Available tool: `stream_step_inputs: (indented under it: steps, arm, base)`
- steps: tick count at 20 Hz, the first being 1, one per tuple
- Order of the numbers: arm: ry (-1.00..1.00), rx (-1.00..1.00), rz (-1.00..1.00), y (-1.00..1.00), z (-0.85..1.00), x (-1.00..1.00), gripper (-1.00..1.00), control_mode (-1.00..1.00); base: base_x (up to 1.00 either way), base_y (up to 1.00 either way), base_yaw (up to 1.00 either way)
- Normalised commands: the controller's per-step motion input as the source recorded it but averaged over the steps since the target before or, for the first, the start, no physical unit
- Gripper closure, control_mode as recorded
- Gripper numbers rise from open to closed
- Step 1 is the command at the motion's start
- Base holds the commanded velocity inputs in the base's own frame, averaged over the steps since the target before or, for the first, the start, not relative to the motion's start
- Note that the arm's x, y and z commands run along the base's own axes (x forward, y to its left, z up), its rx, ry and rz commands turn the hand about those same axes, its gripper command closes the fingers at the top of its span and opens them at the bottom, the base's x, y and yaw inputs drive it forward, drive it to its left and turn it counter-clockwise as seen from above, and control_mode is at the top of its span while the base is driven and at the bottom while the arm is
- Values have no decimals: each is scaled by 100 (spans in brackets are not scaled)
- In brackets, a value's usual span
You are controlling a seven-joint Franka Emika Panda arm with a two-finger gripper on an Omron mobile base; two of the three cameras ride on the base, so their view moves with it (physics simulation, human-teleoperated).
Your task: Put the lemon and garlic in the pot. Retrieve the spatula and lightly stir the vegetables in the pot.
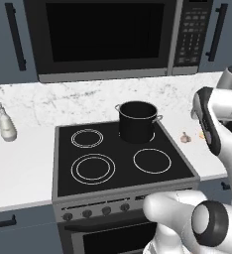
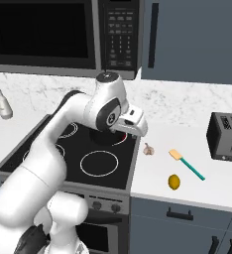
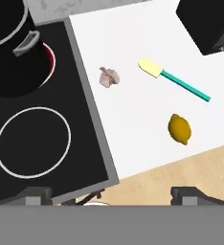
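Claw [image 3: 111,194] seen from the hand view: two dark finger tips at the lower edge, spread wide apart, nothing between them. It hangs high over the right edge of the stove, looking straight down on the white top beside the stove.

Pot [image 1: 137,121] stands upright on the back right burner of the black stove [image 1: 113,176], dark wall, thin silver rim, one small side handle toward the table. In the hand view the burner ring under it shows red at the edge. The other three burners are bare white rings.

On the white table [image 3: 133,119] right of the stove:
- Garlic [image 3: 108,77], pale pinkish bulb, nearest the stove edge, just beside it but not touching.
- Spatula [image 3: 173,80], lying flat, pale yellow blade toward the garlic, teal handle pointing away to the right and toward the table's front edge. Blade near the garlic, a clear gap between.
- Lemon [image 3: 179,128], yellow, lying toward the table's front edge, in front of the spatula handle, apart from it.

All three lie outside the pot.

Toaster [image 2: 227,137], black, at the far right of the table, well apart from the lemon. Microwave [image 1: 115,37] mounted above the stove. Two pale bottles [image 1: 7,125] stand on the table left of the stove, near the wall.
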Motion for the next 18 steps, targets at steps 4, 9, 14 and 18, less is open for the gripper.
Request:
stream_step_inputs:
  steps: [4, 9, 14, 18]
  arm:
    - [5, 0, -10, -100, -45, 0, -100, -100]
    - [5, 1, -6, -99, -56, -5, -100, -100]
    - [0, 1, 0, -64, -57, -7, -100, -100]
    - [0, 0, 0, -30, -55, 0, -100, -100]
  base:
    - [0, 0, 0]
    - [0, 0, 0]
    - [0, 0, 0]
    - [0, 0, 0]
